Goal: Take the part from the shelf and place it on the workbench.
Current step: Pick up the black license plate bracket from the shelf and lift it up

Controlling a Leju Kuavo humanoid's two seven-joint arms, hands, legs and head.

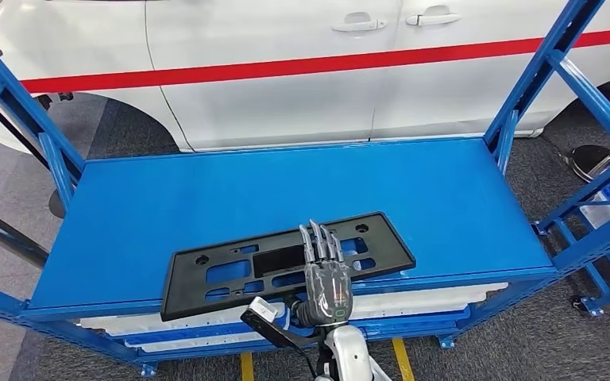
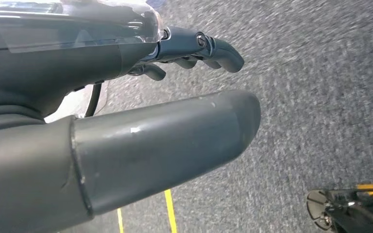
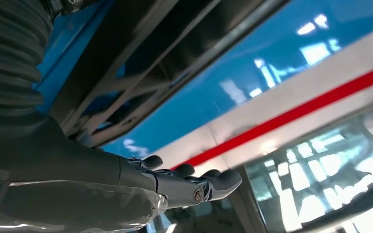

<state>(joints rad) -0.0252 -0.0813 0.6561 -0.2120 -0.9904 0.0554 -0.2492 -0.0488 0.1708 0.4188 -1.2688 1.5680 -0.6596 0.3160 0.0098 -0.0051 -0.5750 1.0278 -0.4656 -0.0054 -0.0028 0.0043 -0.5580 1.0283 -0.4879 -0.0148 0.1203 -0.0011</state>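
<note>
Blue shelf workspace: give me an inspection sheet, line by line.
Surface: glossy blue metal shelf deck, bare apart from the part.
Job's things: flat black plastic plate-holder frame with cut-outs lies flat near the front edge.
Clutter: nothing seen.
Hands: right robot hand is raised over the frame, fingers straight and apart, holding nothing; left robot hand hangs over grey carpet, fingers open, holding nothing.
Cables: thin dark cable beside the left wrist.
Surroundings: white car with red stripe behind the shelf; blue rack uprights; yellow floor line.
</note>
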